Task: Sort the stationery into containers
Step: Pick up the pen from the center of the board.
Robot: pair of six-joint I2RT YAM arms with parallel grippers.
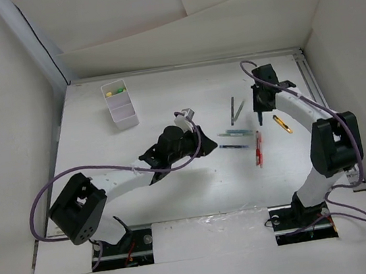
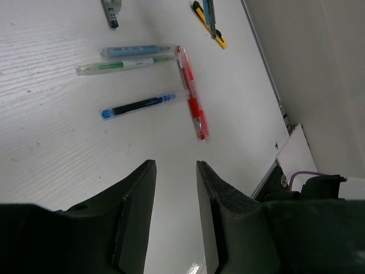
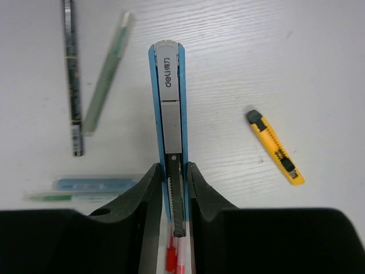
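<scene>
We see our right gripper (image 3: 173,174) clamped on a slim blue cutter (image 3: 169,91) with a grey slider, just left of the yellow cutter (image 3: 275,146); our left gripper (image 2: 175,171) gapes empty.

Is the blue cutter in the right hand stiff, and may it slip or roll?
The blue cutter looks stiff: it sticks straight out of the right hand without sagging. Its flat body probably will not roll when laid down. Held only near one end, on smooth-looking sides, it might pivot or slip.
</scene>
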